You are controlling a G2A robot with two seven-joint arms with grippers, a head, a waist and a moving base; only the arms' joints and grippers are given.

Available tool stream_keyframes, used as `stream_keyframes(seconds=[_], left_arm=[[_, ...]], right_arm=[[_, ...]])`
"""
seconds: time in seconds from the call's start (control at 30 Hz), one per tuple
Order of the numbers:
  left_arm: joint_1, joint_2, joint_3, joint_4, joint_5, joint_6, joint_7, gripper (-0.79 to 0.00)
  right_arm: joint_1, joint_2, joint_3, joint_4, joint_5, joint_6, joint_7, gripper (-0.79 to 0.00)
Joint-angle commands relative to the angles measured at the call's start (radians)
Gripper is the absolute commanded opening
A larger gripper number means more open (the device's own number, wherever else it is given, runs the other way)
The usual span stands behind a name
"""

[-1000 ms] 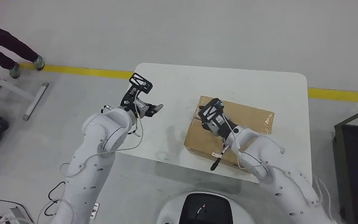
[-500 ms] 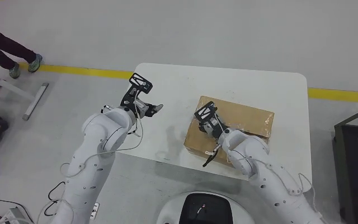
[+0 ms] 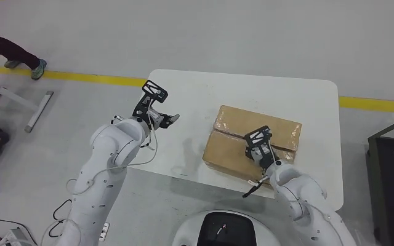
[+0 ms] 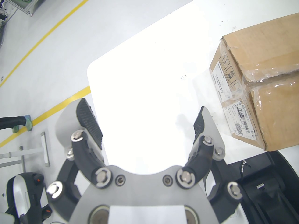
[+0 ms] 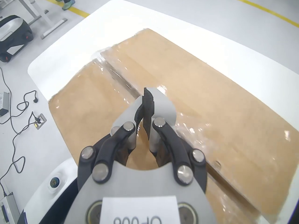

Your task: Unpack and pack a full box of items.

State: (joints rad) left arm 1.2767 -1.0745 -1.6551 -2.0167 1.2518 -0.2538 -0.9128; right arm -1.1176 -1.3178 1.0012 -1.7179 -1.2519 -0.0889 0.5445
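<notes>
- A yellow floor line [image 3: 80, 77] runs behind the table, and a metal frame leg [image 3: 38, 111] lies on the floor well left of it.
- Loose black cables [image 5: 18, 117] and a floor socket [image 5: 40, 119] lie on the floor beside the table's near left corner.
- The left gripper [image 3: 165, 104] hangs at the left edge of the table [image 3: 246, 89], its jaws spread wide with nothing between the ribbed pads [image 4: 90, 120].
- A stretch of white tabletop separates the left gripper from the box [image 3: 231, 154], and the 2 are well apart.
- The box is brown cardboard and sits right of the table's middle, toward the near edge, turned slightly askew to the table's sides.
- Its 2 top flaps are shut, and a strip of clear tape [image 5: 116, 71] runs the length of the seam between them.
- The tape folds down over the box's left end, where white printed labels [image 4: 240, 117] are stuck to the cardboard.
- The right gripper [image 3: 257, 138] is above the right half of the box top, over the taped seam.
- Its pads are pressed together and grip nothing; whether the tips touch the tape cannot be told.
- The right forearm crosses the box's near right corner in the top view and hides that part of the lid.
- A dark frame [image 3: 381, 160] stands on the floor just past the table's right side.
</notes>
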Motion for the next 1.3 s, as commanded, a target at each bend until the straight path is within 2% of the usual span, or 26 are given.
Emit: stream_keyframes(seconds=[0.0,0.5,0.7,0.8,0.9,1.0,1.13,1.27], left_arm=[[0.000,0.000,0.000,0.000,0.000,0.000,0.000,0.000],[0.000,0.000,0.000,0.000,0.000,0.000,0.000,0.000],[0.000,0.000,0.000,0.000,0.000,0.000,0.000,0.000],[0.000,0.000,0.000,0.000,0.000,0.000,0.000,0.000],[0.000,0.000,0.000,0.000,0.000,0.000,0.000,0.000],[0.000,0.000,0.000,0.000,0.000,0.000,0.000,0.000],[0.000,0.000,0.000,0.000,0.000,0.000,0.000,0.000],[0.000,0.000,0.000,0.000,0.000,0.000,0.000,0.000]], right_arm=[[-0.028,0.006,0.027,-0.016,-0.005,0.000,0.003,-0.785],[-0.212,0.037,0.228,-0.159,0.003,0.063,0.016,-0.785],[-0.239,0.039,0.229,-0.283,0.002,0.053,-0.006,-0.785],[-0.182,0.033,0.179,-0.301,-0.011,0.006,-0.007,-0.785],[-0.085,0.020,0.101,-0.250,0.002,-0.036,-0.015,-0.785],[0.055,-0.002,-0.007,-0.137,-0.006,-0.091,-0.029,-0.785],[0.231,-0.048,-0.149,0.055,0.020,-0.106,-0.073,-0.785],[0.351,-0.097,-0.256,0.228,0.066,-0.101,-0.117,-0.785]])
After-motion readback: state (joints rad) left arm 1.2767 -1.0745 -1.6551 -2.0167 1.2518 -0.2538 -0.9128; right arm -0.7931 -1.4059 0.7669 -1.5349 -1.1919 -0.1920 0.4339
